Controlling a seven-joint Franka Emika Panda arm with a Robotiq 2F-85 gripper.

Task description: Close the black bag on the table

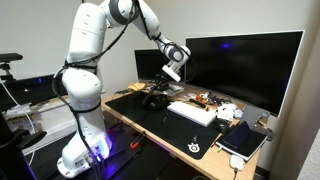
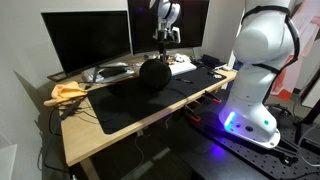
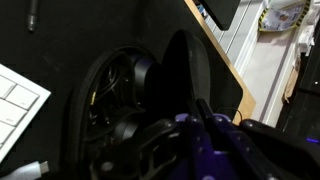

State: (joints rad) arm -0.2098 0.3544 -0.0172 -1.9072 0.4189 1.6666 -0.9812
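I had the jaws down at the small, round, soft black bag, which sat on the long, wooden-edged surface covered by a black mat, in front of the monitors and just beside the flat white keyboard. In both exterior views the bag lay almost straight below the wrist.

The wrist view gave me what mattered. The bag's dark, rounded flap stood up nearly on edge. The open compartment, with dark contents I could not make out, lay on the side toward the keyboard, and the surface's light edge lay on the other side of the flap. The bag looked close to round, so I took the line of the flap, running up and down that picture, as the axis to work from.

The jaws came into that view from the bottom, dark and washed in purple light, and they were nearly together. I could not tell whether they held anything.

I judged the bag still open. Closing it would mean pressing the flap over toward the keyboard side.
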